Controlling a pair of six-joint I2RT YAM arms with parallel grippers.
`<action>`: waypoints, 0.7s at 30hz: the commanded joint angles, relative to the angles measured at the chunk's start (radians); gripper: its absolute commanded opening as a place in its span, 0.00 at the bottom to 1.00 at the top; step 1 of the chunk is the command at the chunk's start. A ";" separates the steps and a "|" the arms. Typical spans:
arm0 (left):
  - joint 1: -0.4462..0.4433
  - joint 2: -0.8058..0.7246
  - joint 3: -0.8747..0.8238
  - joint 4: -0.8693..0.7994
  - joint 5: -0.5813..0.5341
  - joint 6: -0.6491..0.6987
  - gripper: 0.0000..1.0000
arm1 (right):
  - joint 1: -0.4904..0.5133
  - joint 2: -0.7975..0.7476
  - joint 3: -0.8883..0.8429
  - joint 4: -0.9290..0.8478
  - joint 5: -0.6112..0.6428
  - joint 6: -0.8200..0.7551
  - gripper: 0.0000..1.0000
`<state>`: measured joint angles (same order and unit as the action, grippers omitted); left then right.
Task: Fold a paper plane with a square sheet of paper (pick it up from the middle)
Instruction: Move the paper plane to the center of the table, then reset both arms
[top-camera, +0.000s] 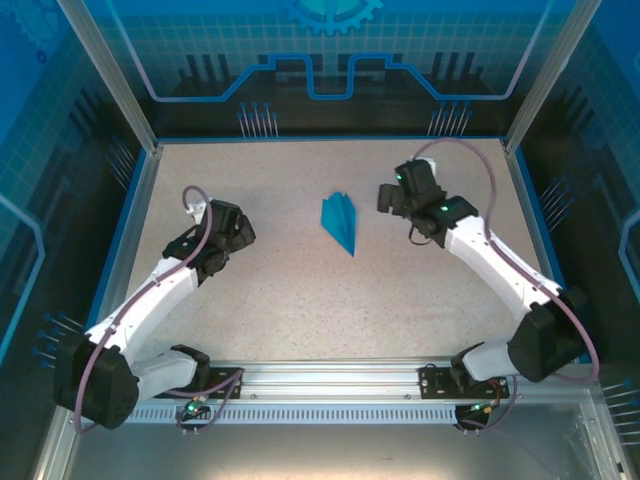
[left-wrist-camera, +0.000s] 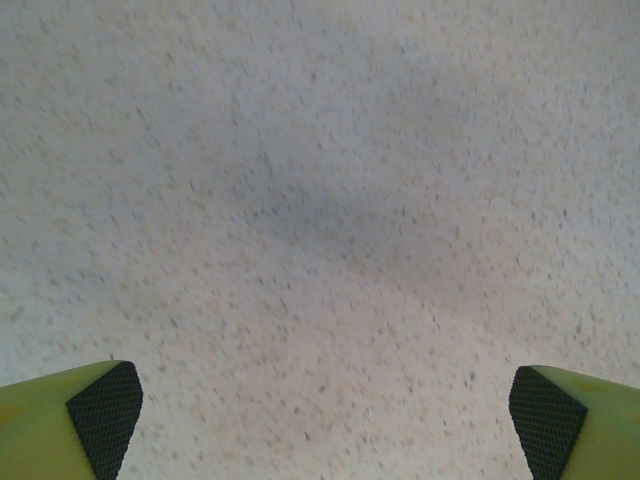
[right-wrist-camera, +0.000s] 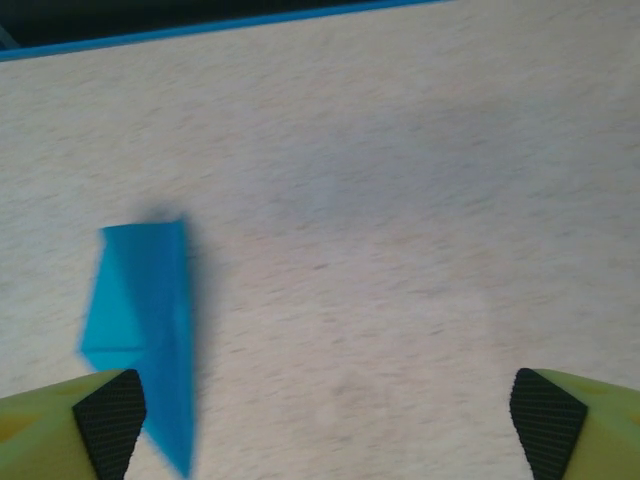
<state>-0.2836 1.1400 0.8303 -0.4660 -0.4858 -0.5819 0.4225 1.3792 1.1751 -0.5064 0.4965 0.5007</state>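
Note:
The bright blue paper plane (top-camera: 339, 222) lies on the speckled table a little behind its centre, a narrow dart whose tip points toward the near right. In the right wrist view the paper plane (right-wrist-camera: 150, 330) lies free at the lower left, beside one fingertip. My right gripper (top-camera: 392, 197) hovers just right of the plane, jaws wide open with nothing between them; in its own view the right gripper (right-wrist-camera: 328, 415) has only bare table between its pads. My left gripper (top-camera: 232, 232) stands open over bare table at the left, well apart from the plane, and the left gripper (left-wrist-camera: 325, 415) holds nothing.
A blue rim (top-camera: 330, 139) borders the table, with glass walls and metal posts behind it. The arm bases sit on a rail (top-camera: 330, 383) at the near edge. The blue rim (right-wrist-camera: 200, 22) also crosses the top of the right wrist view.

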 joint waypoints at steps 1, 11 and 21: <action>0.050 -0.052 -0.075 0.146 -0.065 0.097 0.99 | -0.072 -0.050 -0.107 0.081 0.113 -0.081 0.99; 0.172 -0.111 -0.363 0.630 -0.071 0.401 0.98 | -0.306 -0.247 -0.565 0.502 0.060 -0.197 0.99; 0.231 0.075 -0.489 1.069 0.271 0.547 0.99 | -0.323 -0.181 -0.721 0.849 -0.105 -0.390 0.99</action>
<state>-0.0704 1.1934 0.3725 0.3969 -0.3401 -0.1013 0.1169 1.1809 0.4747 0.1528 0.4679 0.2005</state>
